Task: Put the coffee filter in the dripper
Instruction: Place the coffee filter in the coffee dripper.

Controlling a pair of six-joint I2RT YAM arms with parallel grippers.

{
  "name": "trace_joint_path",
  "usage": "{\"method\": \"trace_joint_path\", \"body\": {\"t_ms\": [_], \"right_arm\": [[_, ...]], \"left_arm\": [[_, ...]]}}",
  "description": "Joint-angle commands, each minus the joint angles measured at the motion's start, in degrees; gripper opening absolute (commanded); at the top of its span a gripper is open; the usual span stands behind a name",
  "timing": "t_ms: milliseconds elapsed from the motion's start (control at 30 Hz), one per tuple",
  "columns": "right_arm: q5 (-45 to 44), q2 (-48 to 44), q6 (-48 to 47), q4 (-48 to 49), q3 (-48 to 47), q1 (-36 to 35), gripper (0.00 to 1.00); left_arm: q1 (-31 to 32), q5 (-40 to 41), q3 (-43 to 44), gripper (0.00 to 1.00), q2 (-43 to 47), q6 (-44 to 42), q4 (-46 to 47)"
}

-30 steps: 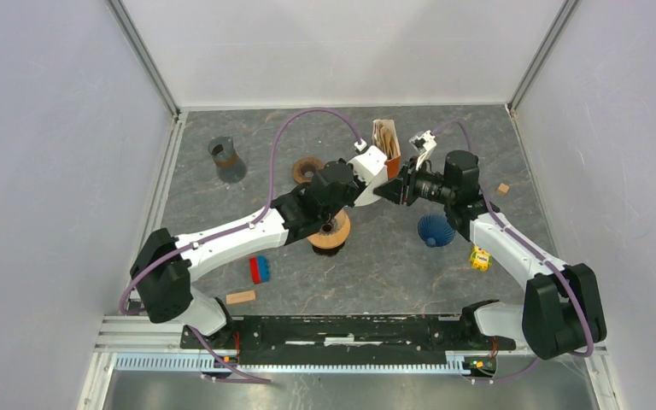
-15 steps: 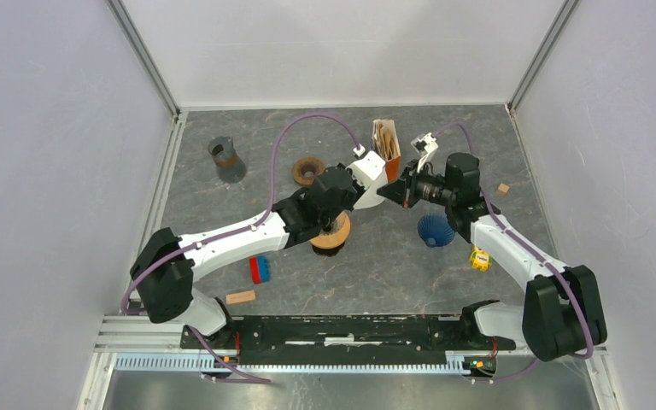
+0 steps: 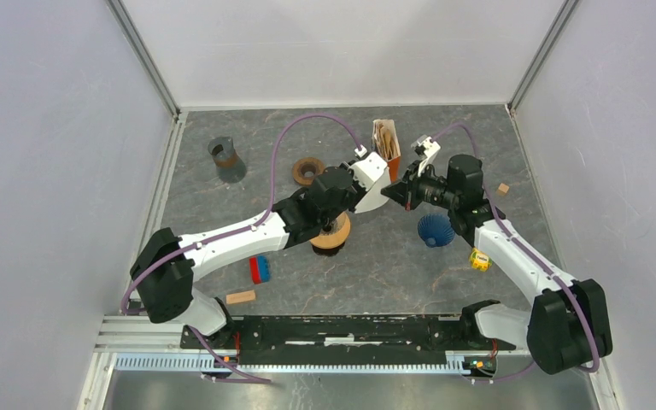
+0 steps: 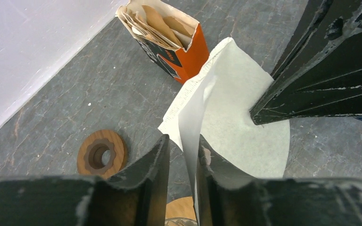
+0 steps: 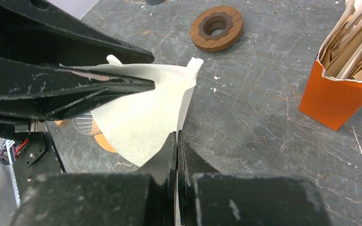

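A white paper coffee filter (image 3: 376, 195) hangs in the air between my two grippers, just right of and above the dripper (image 3: 330, 235), a glass cone on an orange wooden base. My left gripper (image 3: 367, 183) has its jaws slightly apart. One layer of the filter (image 4: 235, 117) passes between them and lies against the right finger (image 4: 209, 165), with a gap to the other finger. My right gripper (image 3: 401, 193) is shut on the filter's opposite edge (image 5: 141, 108), and its black finger (image 4: 320, 70) shows in the left wrist view. The dripper (image 5: 87, 125) shows partly behind the paper.
An orange box of brown filters (image 3: 387, 141) stands behind the grippers. A wooden ring (image 3: 308, 170) lies left of it. A blue ribbed cone (image 3: 435, 229) sits under the right arm. A dark cup (image 3: 222, 152), a blue-red block (image 3: 260, 269), a wood block (image 3: 240, 297) and a yellow piece (image 3: 479, 258) lie around.
Both grippers and the filter have shifted slightly. The right wrist has drawn a little to the right, and the filter now sits lower between the two grippers, closer to the dripper.
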State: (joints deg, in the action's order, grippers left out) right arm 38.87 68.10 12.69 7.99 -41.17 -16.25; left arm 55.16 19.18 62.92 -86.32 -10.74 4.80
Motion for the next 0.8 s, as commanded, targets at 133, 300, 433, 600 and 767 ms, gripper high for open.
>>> {"method": "trace_joint_path", "body": {"t_ms": [133, 300, 433, 600, 767], "right_arm": [[-3.24, -2.09, -5.76, -2.84, -3.21, -1.62, 0.0], [-3.87, -1.88, -7.09, -3.68, -3.26, -2.22, 0.0], [-4.98, -1.61, -8.3, -4.89, -3.83, -2.66, 0.0], [-6.78, -2.03, -8.8, -5.75, -4.26, -2.62, 0.0], [-10.17, -2.54, -9.47, -7.69, -5.19, -2.64, 0.0]], "left_arm": [[0.29, -2.65, 2.91, 0.37, 0.42, 0.55, 0.48], [0.27, -1.83, 3.18, 0.31, 0.59, -0.72, 0.48], [0.29, -1.01, 3.13, 0.13, 0.83, -1.1, 0.56], [0.29, -0.68, 2.31, 0.02, 1.24, -1.3, 1.05], [0.17, 0.1, 1.6, 0.02, 2.22, -1.93, 1.52]]}}
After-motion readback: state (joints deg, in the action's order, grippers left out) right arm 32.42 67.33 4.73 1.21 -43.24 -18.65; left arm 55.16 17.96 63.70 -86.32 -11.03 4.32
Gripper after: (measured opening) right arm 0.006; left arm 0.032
